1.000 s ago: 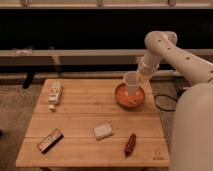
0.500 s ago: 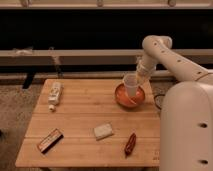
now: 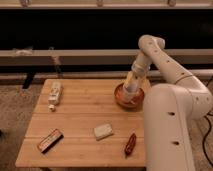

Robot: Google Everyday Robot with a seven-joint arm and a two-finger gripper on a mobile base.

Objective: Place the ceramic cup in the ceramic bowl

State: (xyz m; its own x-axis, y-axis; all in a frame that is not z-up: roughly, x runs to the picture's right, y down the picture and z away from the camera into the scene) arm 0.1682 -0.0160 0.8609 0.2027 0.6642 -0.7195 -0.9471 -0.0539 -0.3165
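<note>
The white ceramic cup (image 3: 130, 91) stands upright inside the reddish-brown ceramic bowl (image 3: 120, 99), near the back right of the wooden table (image 3: 80, 117). My gripper (image 3: 133, 81) reaches down from the arm directly over the bowl and is open at the cup's upper part. The cup's base is low in the bowl; I cannot tell whether it touches the bottom.
A white bottle (image 3: 54, 94) lies at the table's left. A whitish block (image 3: 103, 131), a brown bar (image 3: 50, 140) and a dark red pepper (image 3: 131, 144) lie toward the front. My white body (image 3: 170, 130) stands at the table's right edge.
My gripper has moved down and slightly left with the cup, bringing it from above the bowl's rim into the bowl.
</note>
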